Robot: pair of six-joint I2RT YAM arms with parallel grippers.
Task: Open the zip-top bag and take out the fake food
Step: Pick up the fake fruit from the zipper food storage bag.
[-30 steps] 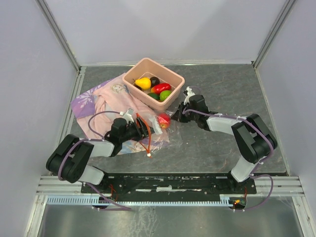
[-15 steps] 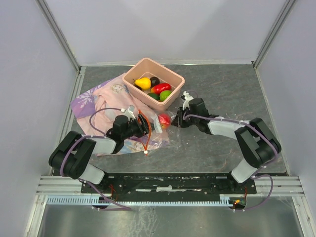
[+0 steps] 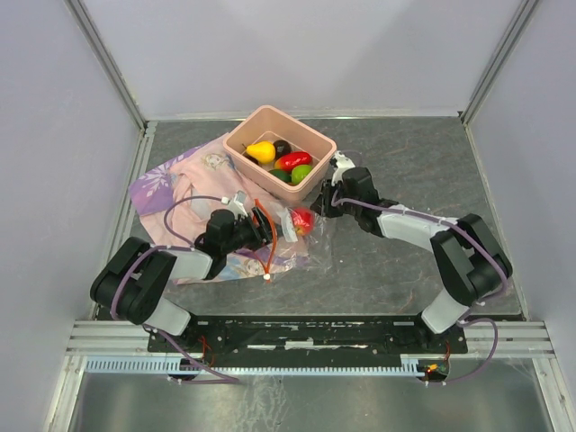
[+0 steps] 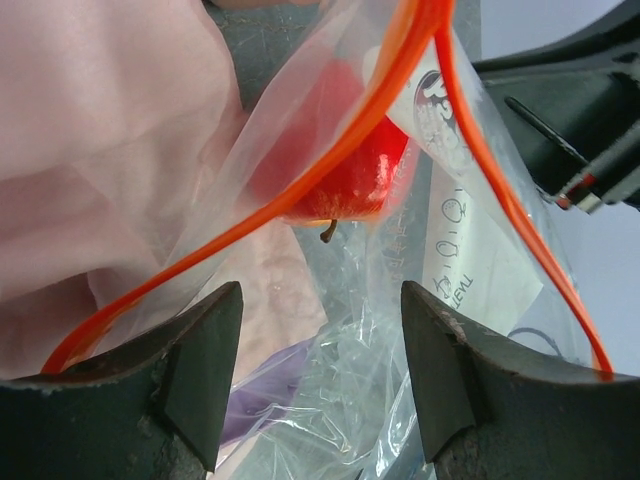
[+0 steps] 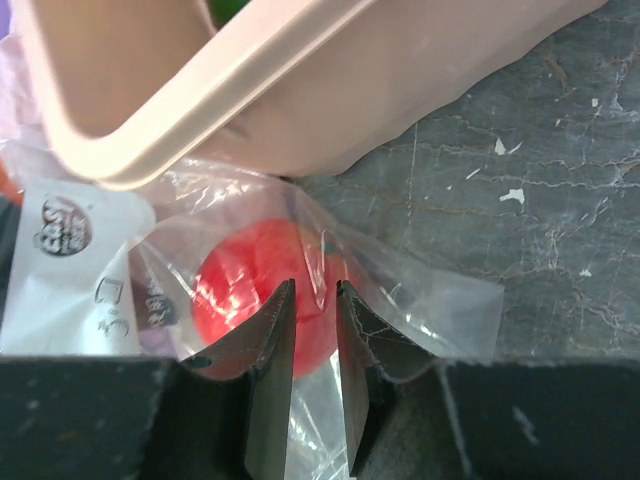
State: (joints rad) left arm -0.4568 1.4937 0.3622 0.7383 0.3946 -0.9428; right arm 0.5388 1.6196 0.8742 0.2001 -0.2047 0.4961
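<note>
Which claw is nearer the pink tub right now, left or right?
Right. The right claw sits just off the near corner of the pink tub; the left claw is farther back, across the zip-top bag.

Right claw [image 3: 317, 208]: pink tub [image 3: 315, 175] wall blocks my 11 o'clock. Zip-top bag [image 3: 310, 243] and left claw [image 3: 270, 229] crowd 9. Bare table [image 3: 405, 153] open from 1 to 3.

The left arm [image 3: 171, 266] lay low, reaching toward frame centre; the left gripper [image 3: 262, 229] had its jaws wide apart. The right arm [image 3: 416, 225] reached from lower right; the right gripper [image 3: 318, 205] had its jaws narrowly apart.
</note>
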